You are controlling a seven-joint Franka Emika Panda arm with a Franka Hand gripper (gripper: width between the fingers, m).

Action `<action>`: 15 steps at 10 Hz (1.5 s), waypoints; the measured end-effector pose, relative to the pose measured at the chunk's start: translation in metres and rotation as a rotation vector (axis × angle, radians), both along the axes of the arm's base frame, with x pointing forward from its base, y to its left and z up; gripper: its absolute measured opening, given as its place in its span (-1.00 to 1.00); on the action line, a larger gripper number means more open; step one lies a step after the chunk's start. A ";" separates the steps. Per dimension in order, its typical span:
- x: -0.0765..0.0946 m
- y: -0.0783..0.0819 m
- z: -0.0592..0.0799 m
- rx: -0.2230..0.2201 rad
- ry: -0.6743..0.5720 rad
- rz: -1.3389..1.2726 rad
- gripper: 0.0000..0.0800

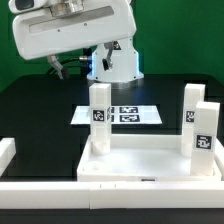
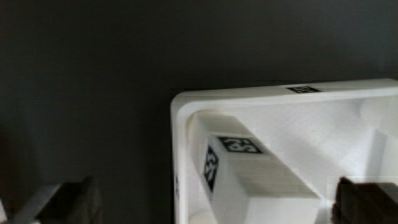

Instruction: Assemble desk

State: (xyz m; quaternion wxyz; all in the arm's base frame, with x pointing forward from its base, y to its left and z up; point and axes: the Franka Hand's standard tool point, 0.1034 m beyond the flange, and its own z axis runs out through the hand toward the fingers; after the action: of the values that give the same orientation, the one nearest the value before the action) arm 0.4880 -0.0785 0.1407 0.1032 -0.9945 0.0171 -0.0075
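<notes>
The white desk tabletop [image 1: 140, 162] lies rim-up at the front of the black table. Three white tagged legs stand upright on it: one at its far corner toward the exterior view's left [image 1: 99, 115], and two on the exterior view's right [image 1: 191, 108] [image 1: 204, 135]. The arm hangs high at the back, apart from the desk. In the wrist view my gripper [image 2: 214, 205] is open and empty, its dark fingertips [image 2: 63, 200] wide apart. Between them, well below, lie a tabletop corner [image 2: 294, 115] and a tagged leg [image 2: 240, 165].
The marker board [image 1: 120, 114] lies flat behind the tabletop. Low white border walls run along the exterior view's left [image 1: 6, 152] and the front edge [image 1: 40, 190]. The robot's white base [image 1: 118, 62] stands at the back.
</notes>
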 end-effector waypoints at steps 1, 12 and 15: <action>0.000 0.000 -0.001 0.001 0.004 -0.014 0.62; -0.087 -0.001 -0.065 -0.021 0.240 -0.127 0.62; -0.113 0.008 -0.084 -0.017 0.377 -0.157 0.62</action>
State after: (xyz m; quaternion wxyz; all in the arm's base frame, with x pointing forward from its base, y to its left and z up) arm 0.3752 -0.0706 0.0566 0.0889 -0.9747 0.1135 0.1706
